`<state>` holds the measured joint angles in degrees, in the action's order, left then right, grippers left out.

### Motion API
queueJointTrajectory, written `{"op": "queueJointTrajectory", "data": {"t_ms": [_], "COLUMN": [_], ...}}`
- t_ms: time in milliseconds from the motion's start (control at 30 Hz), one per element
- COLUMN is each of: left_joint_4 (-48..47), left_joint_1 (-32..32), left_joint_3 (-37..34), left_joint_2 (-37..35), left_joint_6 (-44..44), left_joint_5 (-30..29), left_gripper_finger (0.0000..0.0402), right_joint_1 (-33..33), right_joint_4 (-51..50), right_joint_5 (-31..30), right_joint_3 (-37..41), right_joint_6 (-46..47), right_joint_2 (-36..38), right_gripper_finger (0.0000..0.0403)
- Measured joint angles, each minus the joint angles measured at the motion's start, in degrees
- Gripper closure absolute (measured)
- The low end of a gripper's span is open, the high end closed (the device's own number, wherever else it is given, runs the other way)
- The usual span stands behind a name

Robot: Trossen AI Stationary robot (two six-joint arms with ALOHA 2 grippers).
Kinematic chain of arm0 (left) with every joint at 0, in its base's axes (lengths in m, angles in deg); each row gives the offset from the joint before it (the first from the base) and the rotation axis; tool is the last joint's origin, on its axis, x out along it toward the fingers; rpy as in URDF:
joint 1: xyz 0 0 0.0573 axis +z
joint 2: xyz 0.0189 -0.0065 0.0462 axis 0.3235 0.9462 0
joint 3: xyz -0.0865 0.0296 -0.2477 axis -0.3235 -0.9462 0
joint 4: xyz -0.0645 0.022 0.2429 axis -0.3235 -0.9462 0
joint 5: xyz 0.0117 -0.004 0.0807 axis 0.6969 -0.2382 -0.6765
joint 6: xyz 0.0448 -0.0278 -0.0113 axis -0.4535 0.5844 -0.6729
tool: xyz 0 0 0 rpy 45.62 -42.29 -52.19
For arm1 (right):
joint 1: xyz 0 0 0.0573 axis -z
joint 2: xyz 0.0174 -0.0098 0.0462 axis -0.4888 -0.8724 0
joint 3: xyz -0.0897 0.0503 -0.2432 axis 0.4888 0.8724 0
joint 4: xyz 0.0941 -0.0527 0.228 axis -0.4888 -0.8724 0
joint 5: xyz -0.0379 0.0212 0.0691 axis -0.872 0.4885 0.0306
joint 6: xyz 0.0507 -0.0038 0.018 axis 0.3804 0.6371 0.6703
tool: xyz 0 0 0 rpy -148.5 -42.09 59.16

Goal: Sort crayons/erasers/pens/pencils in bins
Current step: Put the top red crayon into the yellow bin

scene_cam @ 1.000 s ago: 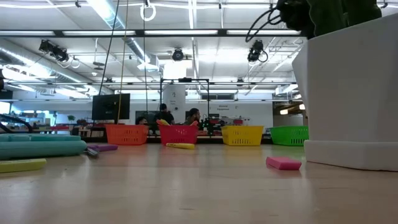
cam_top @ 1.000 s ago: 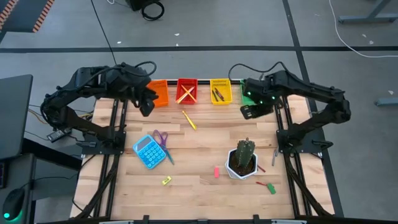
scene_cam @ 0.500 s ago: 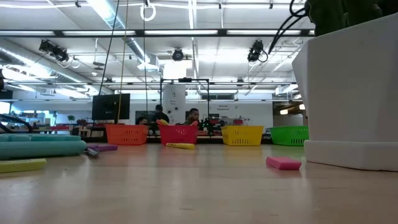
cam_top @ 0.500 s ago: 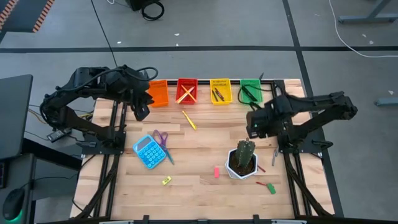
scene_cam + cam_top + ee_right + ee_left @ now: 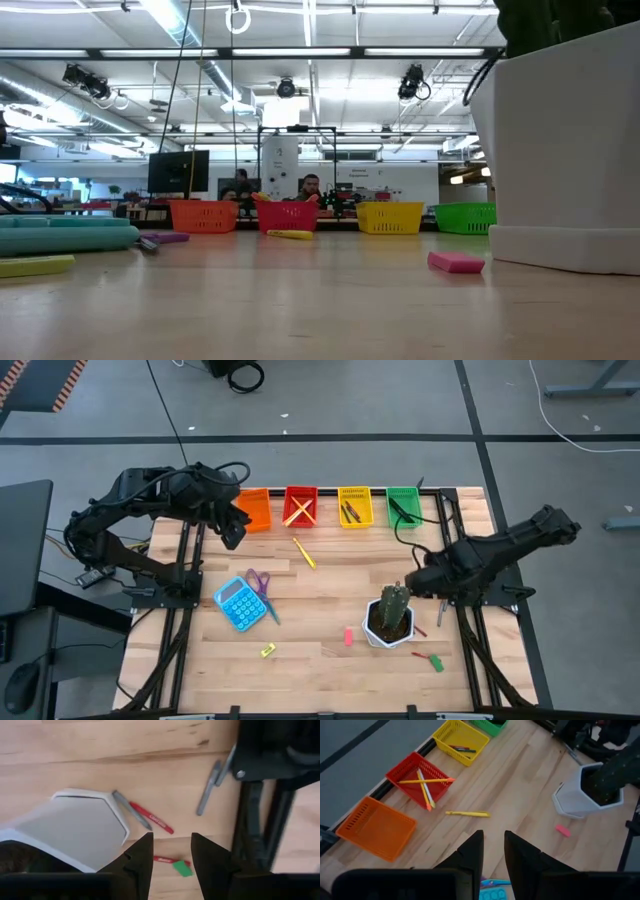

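Four bins stand in a row at the far edge: orange (image 5: 255,510), red (image 5: 300,506) with crossed yellow sticks, yellow (image 5: 354,507) with dark sticks, green (image 5: 404,506). A yellow pencil (image 5: 304,553) lies on the table before the red bin. A pink eraser (image 5: 348,636) and a yellow-green eraser (image 5: 267,651) lie toward the near edge. A red crayon (image 5: 147,817), a grey pen (image 5: 131,810), a second red crayon (image 5: 165,860) and a green eraser (image 5: 181,868) lie right of the white pot. My right gripper (image 5: 171,855) hangs open above them, pointing down. My left gripper (image 5: 492,855) is open and empty beside the orange bin.
The white cactus pot (image 5: 390,618) stands close to the left of my right gripper (image 5: 418,578). A blue calculator (image 5: 238,603) and purple scissors (image 5: 260,585) lie near my left gripper (image 5: 233,532). Another grey pen (image 5: 210,787) lies by the dark frame rail at the right edge.
My right gripper has swung from over the green bin toward the table's near edge and sunk, rolling as it went. It now hangs just right of the cactus pot.
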<state>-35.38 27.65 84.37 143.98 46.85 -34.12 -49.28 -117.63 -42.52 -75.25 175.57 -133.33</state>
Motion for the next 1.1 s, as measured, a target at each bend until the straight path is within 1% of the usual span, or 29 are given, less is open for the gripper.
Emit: {"op": "queueJointTrajectory", "data": {"t_ms": [100,300,367,467,600,833,967,1100], "left_joint_4": [0.37,0.58,0.58,0.60,0.60,0.60,0.60,0.58], "left_joint_1": [0.00,0.00,0.00,0.00,0.00,0.00,0.00,0.00], "left_joint_3": [0.00,0.00,0.00,0.00,0.00,0.00,0.00,0.00], "left_joint_2": [0.00,0.00,0.00,0.00,0.00,0.00,0.02,0.02], "left_joint_6": [1.37,3.60,4.36,4.45,4.43,4.27,4.30,4.32], "left_joint_5": [-0.07,-0.09,-0.10,-0.09,-0.10,-0.11,-0.11,-0.11], "left_gripper_finger": [0.0317,0.0324,0.0326,0.0328,0.0326,0.0333,0.0335,0.0332], "right_joint_1": [-3.71,-11.39,-13.76,-16.80,-21.09,-28.85,-32.10,-34.04], "right_joint_4": [3.59,7.48,8.52,10.35,12.74,14.48,16.83,20.71], "right_joint_5": [-1.10,-1.83,-1.90,-1.88,-2.83,-3.67,-5.72,-5.81], "right_joint_3": [2.37,5.21,5.41,5.41,5.41,5.41,5.41,5.41], "right_joint_6": [4.43,14.08,15.79,15.87,13.74,7.02,1.14,-4.48], "right_joint_2": [1.46,2.61,2.43,1.72,0.69,-1.84,-4.36,-7.94], "right_gripper_finger": [0.0265,0.0265,0.0265,0.0265,0.0265,0.0265,0.0265,0.0265]}}
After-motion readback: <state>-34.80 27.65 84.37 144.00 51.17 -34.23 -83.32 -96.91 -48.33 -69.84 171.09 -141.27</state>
